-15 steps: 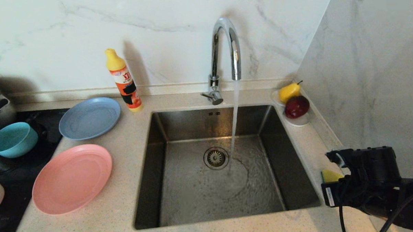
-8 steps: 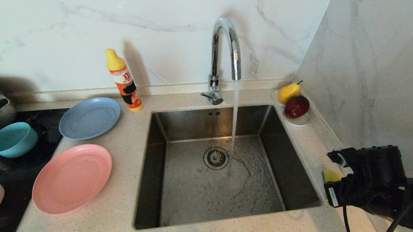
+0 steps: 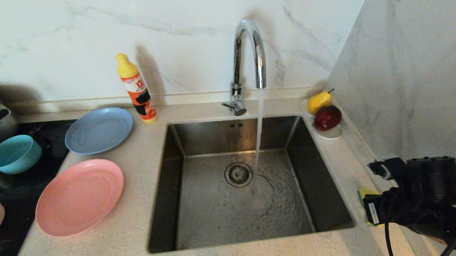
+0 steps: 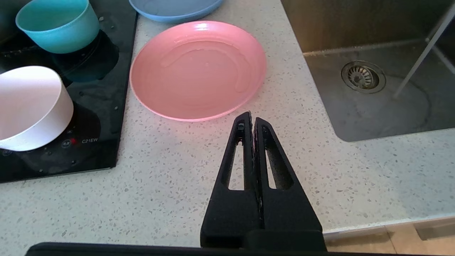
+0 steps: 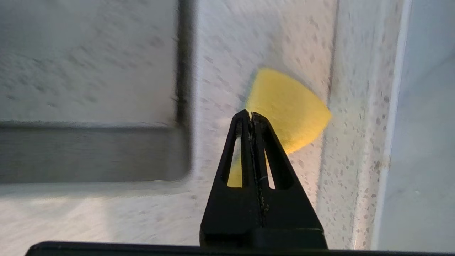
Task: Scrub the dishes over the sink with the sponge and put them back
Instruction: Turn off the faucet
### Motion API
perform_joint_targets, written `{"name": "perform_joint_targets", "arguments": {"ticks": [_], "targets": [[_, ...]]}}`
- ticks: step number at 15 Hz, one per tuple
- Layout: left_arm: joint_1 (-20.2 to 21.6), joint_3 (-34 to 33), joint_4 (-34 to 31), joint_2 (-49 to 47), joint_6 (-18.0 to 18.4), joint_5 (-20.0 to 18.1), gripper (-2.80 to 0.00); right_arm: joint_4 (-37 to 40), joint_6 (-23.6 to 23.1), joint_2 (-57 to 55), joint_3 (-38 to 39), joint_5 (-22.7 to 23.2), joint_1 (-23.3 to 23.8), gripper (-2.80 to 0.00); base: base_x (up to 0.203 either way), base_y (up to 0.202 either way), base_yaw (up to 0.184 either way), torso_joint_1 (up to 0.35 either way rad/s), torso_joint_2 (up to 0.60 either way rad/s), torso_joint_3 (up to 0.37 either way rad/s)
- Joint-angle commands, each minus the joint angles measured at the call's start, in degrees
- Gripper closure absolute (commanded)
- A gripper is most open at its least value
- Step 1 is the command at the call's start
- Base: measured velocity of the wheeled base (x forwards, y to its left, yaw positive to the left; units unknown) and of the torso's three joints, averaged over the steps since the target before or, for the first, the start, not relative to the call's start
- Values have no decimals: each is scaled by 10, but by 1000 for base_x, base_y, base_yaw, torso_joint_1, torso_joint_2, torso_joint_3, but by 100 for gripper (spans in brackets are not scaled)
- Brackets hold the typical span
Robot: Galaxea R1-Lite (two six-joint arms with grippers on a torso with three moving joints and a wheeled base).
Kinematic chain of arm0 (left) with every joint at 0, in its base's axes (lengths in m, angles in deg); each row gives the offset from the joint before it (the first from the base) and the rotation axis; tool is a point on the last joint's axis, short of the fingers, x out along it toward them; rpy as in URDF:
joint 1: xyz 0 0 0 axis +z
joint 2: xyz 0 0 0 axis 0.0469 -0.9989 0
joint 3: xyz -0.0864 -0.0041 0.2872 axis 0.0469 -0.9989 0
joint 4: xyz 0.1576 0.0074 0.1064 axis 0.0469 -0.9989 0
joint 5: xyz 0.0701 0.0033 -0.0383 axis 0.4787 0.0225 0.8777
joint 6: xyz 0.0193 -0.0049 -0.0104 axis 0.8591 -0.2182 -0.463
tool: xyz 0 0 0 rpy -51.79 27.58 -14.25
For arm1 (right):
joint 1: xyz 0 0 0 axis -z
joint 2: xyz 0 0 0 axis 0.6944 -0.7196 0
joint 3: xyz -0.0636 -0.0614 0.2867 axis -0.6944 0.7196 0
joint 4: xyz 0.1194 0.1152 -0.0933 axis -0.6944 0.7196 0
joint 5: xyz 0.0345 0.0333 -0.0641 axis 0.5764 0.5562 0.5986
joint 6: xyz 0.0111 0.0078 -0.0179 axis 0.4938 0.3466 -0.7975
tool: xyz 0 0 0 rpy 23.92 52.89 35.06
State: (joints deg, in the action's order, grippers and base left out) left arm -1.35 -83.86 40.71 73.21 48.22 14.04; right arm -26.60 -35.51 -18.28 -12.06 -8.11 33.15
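Head view, left to right: the dishes (image 3: 79, 196) wait at nine o'clock of the sink (image 3: 245, 189); the left gripper (image 4: 253, 121) is parked, clenched. At three o'clock the right gripper (image 5: 251, 114), clenched and empty, hovers over the sponge (image 5: 288, 106) (it must open before grasping).

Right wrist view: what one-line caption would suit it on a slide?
Shut right end effector poised above the yellow sponge on the counter beside the sink.
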Motion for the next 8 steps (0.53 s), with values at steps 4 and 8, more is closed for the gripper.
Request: {"name": "perform_joint_targets", "arguments": {"ticks": [4, 8], "targets": [[1, -10, 0, -1, 0, 0, 0, 2, -3, 39, 4, 19, 5, 0, 0, 0, 0, 0, 0, 0], [1, -11, 0, -1, 0, 0, 0, -3, 3, -8, -1, -2, 40, 0, 0, 0, 0, 0, 0, 0]]}}
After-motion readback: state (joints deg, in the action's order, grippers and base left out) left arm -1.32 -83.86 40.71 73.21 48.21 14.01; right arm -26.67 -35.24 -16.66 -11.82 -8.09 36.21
